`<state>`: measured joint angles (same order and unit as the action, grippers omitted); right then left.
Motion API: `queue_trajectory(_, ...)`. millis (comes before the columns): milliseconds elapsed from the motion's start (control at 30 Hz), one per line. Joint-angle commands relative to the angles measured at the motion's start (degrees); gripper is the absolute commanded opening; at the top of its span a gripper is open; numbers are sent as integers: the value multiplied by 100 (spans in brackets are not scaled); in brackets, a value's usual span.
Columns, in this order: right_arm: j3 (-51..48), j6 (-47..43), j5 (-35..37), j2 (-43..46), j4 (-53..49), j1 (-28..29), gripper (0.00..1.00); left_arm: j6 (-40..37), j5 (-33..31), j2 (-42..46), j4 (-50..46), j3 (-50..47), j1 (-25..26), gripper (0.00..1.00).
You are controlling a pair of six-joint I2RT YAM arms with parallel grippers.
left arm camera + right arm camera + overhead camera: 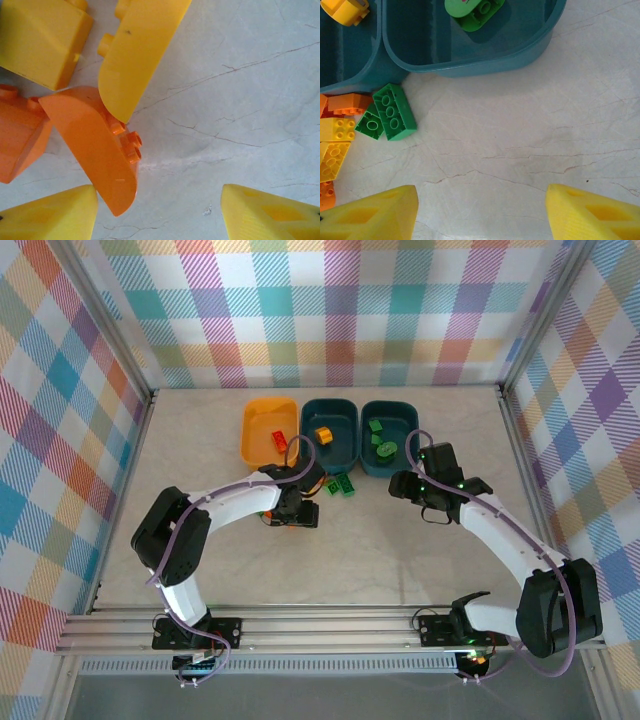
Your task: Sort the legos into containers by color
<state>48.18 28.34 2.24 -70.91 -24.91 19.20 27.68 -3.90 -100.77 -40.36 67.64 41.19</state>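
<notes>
Left gripper (159,210) points down, jaws apart, beside an orange brick (95,150) lying slantwise. Right gripper (480,210) likewise gapes over the table (530,150).

A robot test cell in a lab: plaid cloth walls (330,310), aluminium rails (330,628), marble-look table (380,560).

L tool (159,205) open; orange lego (92,145) touching yellow lego (140,50).
</notes>
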Motion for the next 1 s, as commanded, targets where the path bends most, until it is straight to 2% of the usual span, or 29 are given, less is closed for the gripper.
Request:
queue_trajectory(0, 77, 95, -115, -94, 42, -4, 68, 110, -51, -82, -67, 70, 33, 66)
queue_trajectory(200, 42, 95, -127, -142, 95, -6, 68, 248, -616, -474, -198, 144, 38, 61)
queue_trajectory(500, 16, 53, -148, -157, 99, -4, 68, 460, -757, -695, -26, 299, 32, 34)
queue_trajectory(600, -18, 40, -114, -112, 91, -4, 68, 429, -747, -497, -148, 281, 69, 25)
queue_trajectory(767, -28, 55, -143, -175, 186, -5, 68, 413, -830, 121, -398, 146, 237, 17)
queue_trajectory(967, 24, 69, -224, -295, 284, -4, 68, 460, -809, 842, -711, -5, 441, 15)
